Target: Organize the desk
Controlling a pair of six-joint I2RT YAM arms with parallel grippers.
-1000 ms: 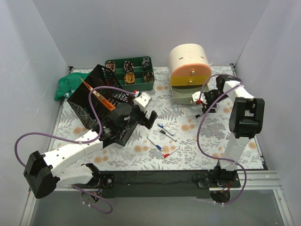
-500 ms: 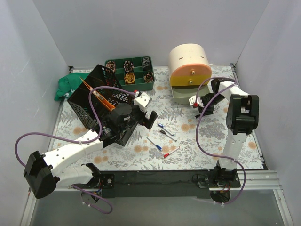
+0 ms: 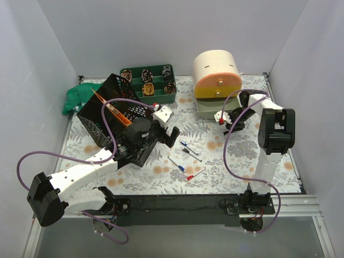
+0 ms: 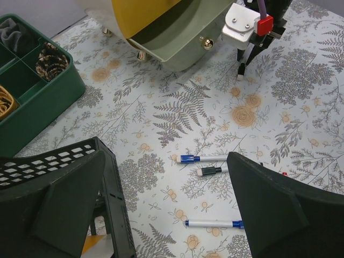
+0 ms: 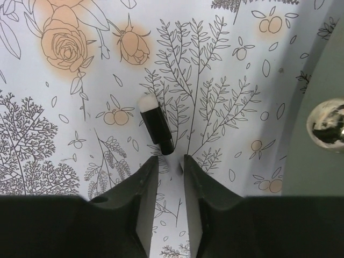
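Note:
The desk (image 3: 247, 156) has a pale floral top. Several markers lie at its middle: a blue-capped one (image 3: 188, 144), a black-capped one (image 3: 192, 153), another blue one (image 3: 176, 164) and a red one (image 3: 196, 173). My left gripper (image 3: 165, 124) is wide open and empty, hovering beside the black mesh rack (image 3: 107, 115) and over the markers (image 4: 201, 158). My right gripper (image 5: 169, 158) is low over the desk in front of the open green drawer (image 3: 209, 107). Its jaws stand a narrow gap apart with a marker's body between them. The marker's black cap with a white end (image 5: 156, 126) lies just beyond the fingertips.
A cream drawer unit (image 3: 216, 67) with orange and yellow drawers stands at the back right. A green compartment tray (image 3: 135, 76) sits at the back centre, and a green cloth (image 3: 78, 97) at the back left. The rack holds an orange folder (image 3: 115, 113). The drawer knob (image 5: 325, 121) is close on my right gripper's right.
My right gripper has moved a little toward the front of the desk and slightly lower. The left arm and the markers have not moved.

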